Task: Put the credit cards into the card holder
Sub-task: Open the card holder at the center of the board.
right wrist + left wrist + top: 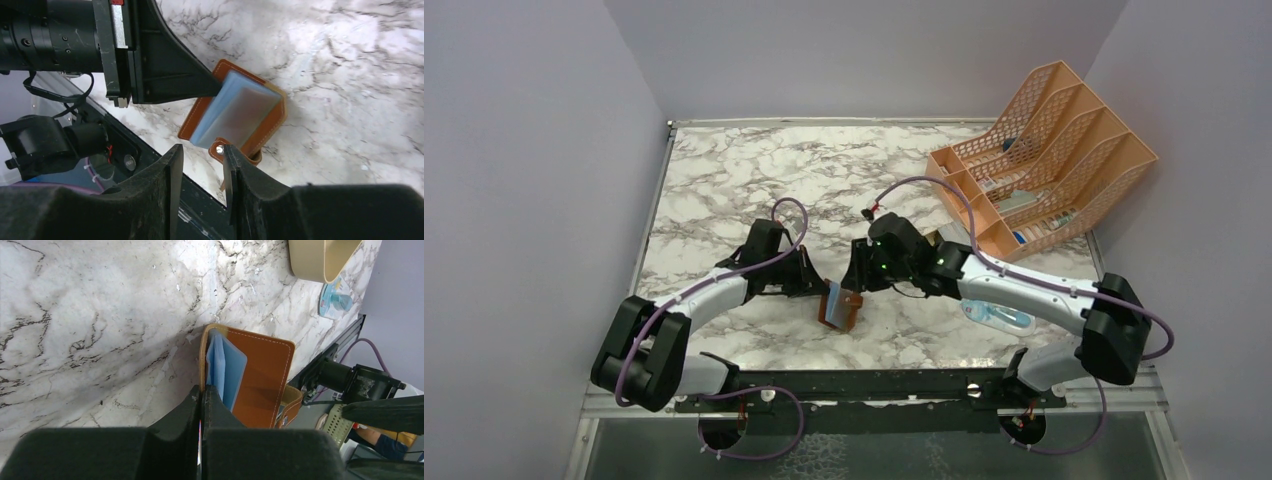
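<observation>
The brown leather card holder [839, 310] stands open on edge on the marble, near the table's front rail. Its blue-grey clear sleeves [227, 367] fan out from the spine. My left gripper [201, 390] is shut on the edge of the holder's tan cover [203, 355] and shows as a black wedge [190, 82] in the right wrist view. My right gripper [202, 146] hangs open just above the holder [199, 114], and the strap with the metal snap stud [219, 148] lies beside its right finger. The credit cards are out of view.
An orange mesh file rack [1044, 150] stands at the back right. A tan oval tray [320, 260] and a blue-and-clear packet [335, 300] lie to the right, the packet [999, 318] under my right arm. The black front rail [854, 385] runs close in front of the holder.
</observation>
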Tool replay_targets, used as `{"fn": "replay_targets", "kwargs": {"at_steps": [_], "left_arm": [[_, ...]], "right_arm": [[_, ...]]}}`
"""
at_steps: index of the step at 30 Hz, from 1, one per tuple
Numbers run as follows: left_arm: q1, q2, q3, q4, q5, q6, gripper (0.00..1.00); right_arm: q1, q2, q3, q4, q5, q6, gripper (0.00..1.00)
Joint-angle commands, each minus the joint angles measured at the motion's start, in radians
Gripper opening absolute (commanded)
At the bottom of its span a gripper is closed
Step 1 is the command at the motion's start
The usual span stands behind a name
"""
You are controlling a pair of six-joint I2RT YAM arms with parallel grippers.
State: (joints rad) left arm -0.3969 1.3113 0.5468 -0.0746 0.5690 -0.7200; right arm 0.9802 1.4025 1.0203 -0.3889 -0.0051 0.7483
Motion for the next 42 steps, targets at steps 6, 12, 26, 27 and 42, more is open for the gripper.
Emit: {"fn": "replay_targets", "kwargs": {"at_steps": [6,12,26,27,42], "left_arm": [[-0.010,-0.034,-0.018,0.028,0.014,-0.019,0.00],[-0.011,-0.030,-0.030,0.030,0.007,-0.018,0.00],[-0.010,-0.028,0.030,-0.014,0.033,0.011,0.33],[-0.010,-0.030,0.028,-0.012,0.034,0.012,0.36],[-0.011,0.015,0.026,0.048,0.063,-0.003,0.50]], "right_arm": [[0.039,0.184,0.068,0.061,-0.079,0.008,0.35],[0.040,0.206,-0.004,0.031,0.019,0.017,0.28],[0.039,0.268,-0.027,0.083,-0.004,-0.022,0.19],[0.039,0.272,-0.025,0.085,-0.006,-0.025,0.18],[0.040,0.277,-0.025,0.086,-0.005,-0.035,0.17]]}}
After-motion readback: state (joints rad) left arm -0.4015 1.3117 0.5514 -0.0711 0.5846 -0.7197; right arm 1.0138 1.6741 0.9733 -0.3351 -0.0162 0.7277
